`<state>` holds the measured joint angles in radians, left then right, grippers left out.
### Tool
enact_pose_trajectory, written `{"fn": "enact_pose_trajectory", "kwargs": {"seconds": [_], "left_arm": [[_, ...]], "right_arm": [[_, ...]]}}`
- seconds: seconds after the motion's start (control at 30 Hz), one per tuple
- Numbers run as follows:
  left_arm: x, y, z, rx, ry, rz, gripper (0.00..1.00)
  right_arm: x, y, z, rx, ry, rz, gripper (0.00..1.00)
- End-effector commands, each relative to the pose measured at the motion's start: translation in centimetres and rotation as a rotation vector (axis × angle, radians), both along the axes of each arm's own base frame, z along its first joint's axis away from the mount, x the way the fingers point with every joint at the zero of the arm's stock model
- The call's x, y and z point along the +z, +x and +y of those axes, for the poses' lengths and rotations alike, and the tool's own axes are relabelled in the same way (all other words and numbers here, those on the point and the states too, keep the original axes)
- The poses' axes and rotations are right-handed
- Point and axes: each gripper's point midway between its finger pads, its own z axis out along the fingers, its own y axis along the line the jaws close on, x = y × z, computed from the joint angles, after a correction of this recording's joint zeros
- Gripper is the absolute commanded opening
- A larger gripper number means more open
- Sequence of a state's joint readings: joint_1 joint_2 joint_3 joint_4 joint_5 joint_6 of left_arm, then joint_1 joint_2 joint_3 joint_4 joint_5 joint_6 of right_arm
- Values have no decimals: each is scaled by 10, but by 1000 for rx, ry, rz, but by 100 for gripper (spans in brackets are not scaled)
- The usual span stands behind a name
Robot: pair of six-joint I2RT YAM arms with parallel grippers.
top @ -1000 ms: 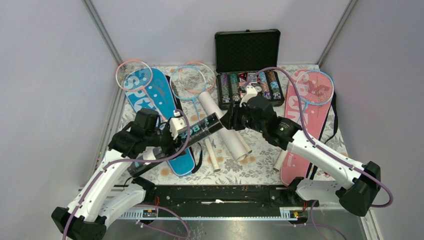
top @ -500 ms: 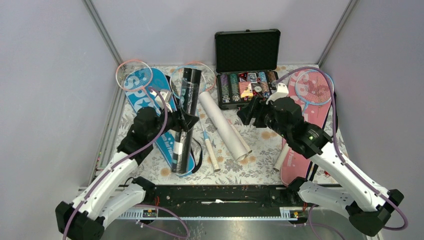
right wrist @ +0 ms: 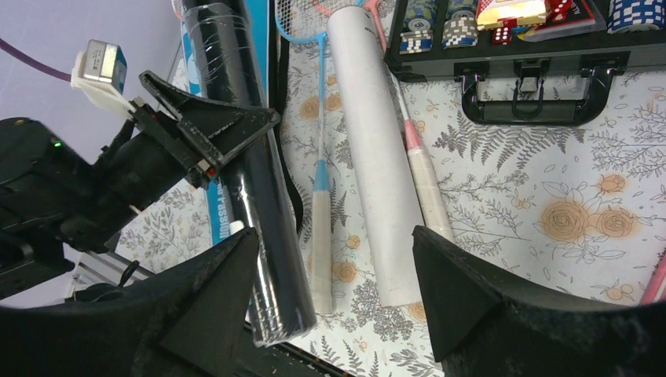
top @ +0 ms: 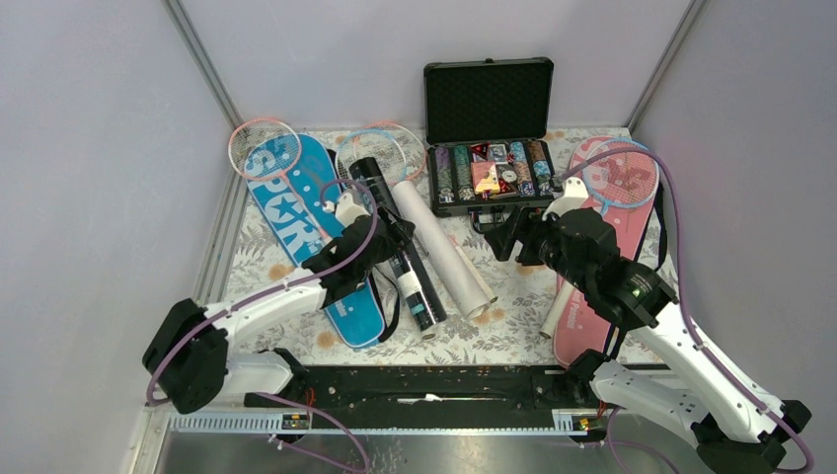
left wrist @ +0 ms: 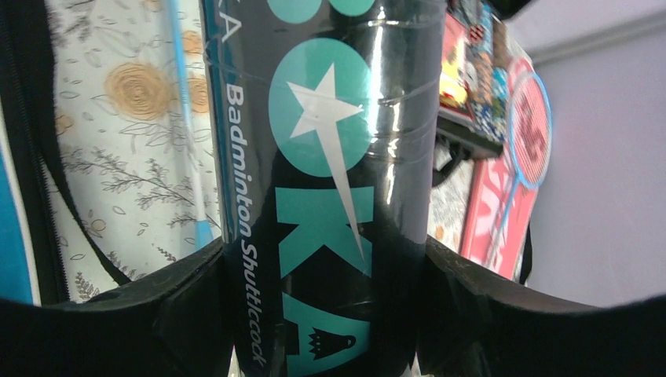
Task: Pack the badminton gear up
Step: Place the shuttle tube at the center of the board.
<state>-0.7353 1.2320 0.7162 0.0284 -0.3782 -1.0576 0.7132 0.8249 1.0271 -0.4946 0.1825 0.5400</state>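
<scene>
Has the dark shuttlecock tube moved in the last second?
Yes. The dark tube, gripped by the left gripper, swung from crosswise to the white tube to nearly parallel, just left of it.

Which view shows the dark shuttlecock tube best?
Top external: the dark tube shows end to end. Left wrist shows only its printed middle. Right wrist shows most of its length, with the left fingers clamped on it and the far end cropped.
</scene>
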Motion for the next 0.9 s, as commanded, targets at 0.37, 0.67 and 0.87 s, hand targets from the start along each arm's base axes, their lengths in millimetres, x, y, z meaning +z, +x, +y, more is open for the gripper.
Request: {"fn": "enact_pose_trajectory", "kwargs": {"seconds": [0.37,0.67,0.87], "left_arm": [[-25,11,-33,94,38,88,82],[12,-18,-14,41,205,40,99],[7,-22,64,170,441,110,99]], "right_arm": [[-8,4,-4,28,-80,-12,80],[-8,3,10,74,-34,-2,80],[-8,3,16,84,-3,19,78]]}}
